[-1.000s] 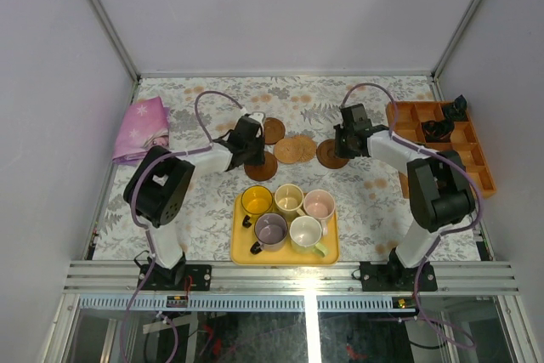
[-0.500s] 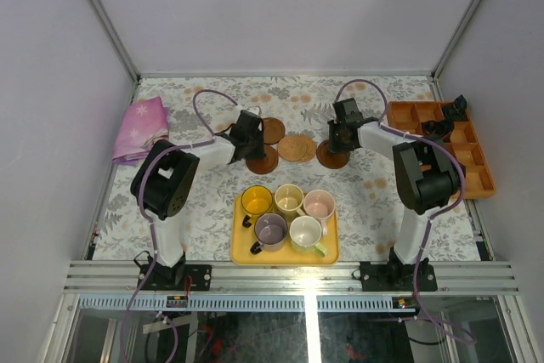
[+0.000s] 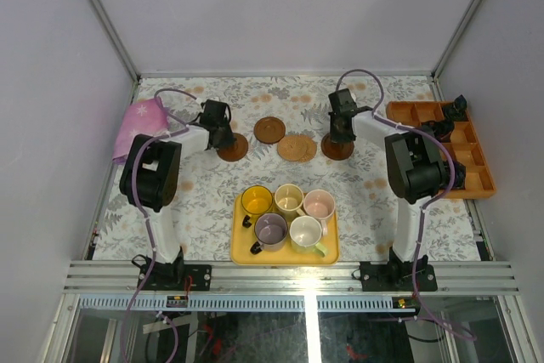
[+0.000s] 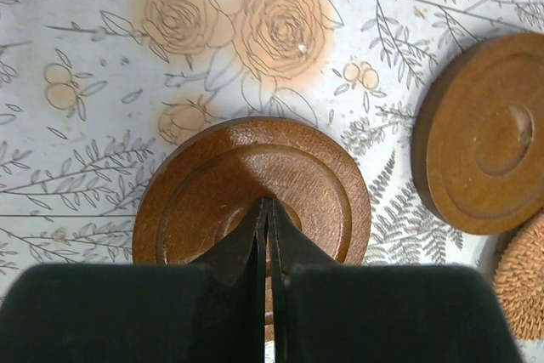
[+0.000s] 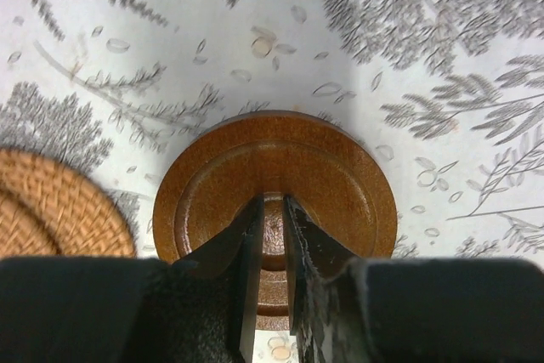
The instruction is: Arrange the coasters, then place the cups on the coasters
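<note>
My left gripper (image 4: 268, 207) is shut, its tips pressing down on the middle of a dark brown coaster (image 4: 204, 201) at the back left (image 3: 231, 149). My right gripper (image 5: 272, 203) has its jaws a narrow gap apart, tips resting in the centre dimple of another dark brown coaster (image 5: 340, 176), at the back right (image 3: 337, 150). Between them lie a third dark coaster (image 3: 269, 130) and two overlapping tan woven coasters (image 3: 296, 148). The cups stand on a yellow tray (image 3: 240, 257): yellow (image 3: 256, 201), cream (image 3: 289, 199), pink (image 3: 319, 204), purple (image 3: 271, 229) and pale green (image 3: 306, 232).
A pink cloth (image 3: 143, 127) lies at the far left. An orange divided tray (image 3: 476, 167) with small black objects (image 3: 438, 129) sits along the right edge. Frame posts and walls close off the table's back and sides.
The left gripper has slid its dark coaster left and farther back, away from the tray. The right gripper has moved back a little with its coaster under it.
</note>
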Motion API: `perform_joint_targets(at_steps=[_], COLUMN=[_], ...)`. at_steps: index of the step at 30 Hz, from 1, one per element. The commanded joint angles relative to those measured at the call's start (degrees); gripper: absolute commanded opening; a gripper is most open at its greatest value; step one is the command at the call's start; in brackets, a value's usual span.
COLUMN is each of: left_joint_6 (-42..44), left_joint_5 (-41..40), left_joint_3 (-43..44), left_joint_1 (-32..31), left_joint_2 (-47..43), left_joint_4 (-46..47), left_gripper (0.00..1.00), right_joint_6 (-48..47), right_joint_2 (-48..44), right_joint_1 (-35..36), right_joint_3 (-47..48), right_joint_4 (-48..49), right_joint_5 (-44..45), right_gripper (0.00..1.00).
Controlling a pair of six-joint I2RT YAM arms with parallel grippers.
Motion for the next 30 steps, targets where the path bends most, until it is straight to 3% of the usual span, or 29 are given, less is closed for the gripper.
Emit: perform_joint_targets(at_steps=[1,13,19,21,22,25,26,29,30], left_joint_6=[0.6,4.7,6.3,7.2,7.7,8.9,9.2,10.0,10.2], left_joint_5=[-2.5,0.2,5.9,8.3,9.2,9.7,9.7,10.0,10.6], left_joint_3=[2.2,9.6,13.2,15.1,15.9,18.7,19.8,24.3,25.9], left_joint_1=[1.4,1.9,0.9,-0.2,-1.0,-3.5,-4.2,-5.9,-6.2], left_joint_2=[2.6,-1.2,-0.8,1.2,2.2,5.0,5.9,9.3,10.5], left_joint_4=[-5.3,-3.6,-1.9,-2.1,-2.2,-2.2,-2.4,-3.9,-4.6], left_gripper=[0.0,0.0,0.05,0.13,0.23,0.68,0.76,0.83,0.83], right_joint_6=[0.2,-1.0,-0.3,-0.7,-0.9,-1.3,-1.4,-2.2,-2.5], right_joint_2=[3.6,-6.7,-12.0,-12.3,-12.3,-11.9,-11.7,-10.9,-10.6], right_joint_1=[-2.9,-4.5,-3.4,-1.9,-1.1,1.1,1.7,3.8,4.3], right_joint_3=[3.8,3.3,-0.2,-0.6,-0.6,-0.6,-0.5,0.3,0.6], right_joint_4=[-4.9,-1.1,2.4,2.8,3.0,3.6,3.8,3.9,3.9], right_joint_5=[5.8,-1.4,-9.3,-11.4,-12.2,-14.1,-14.5,-15.3,-15.5], right_gripper=[0.22,0.21,0.31,0.34,0.35,0.42,0.49,0.96,1.0])
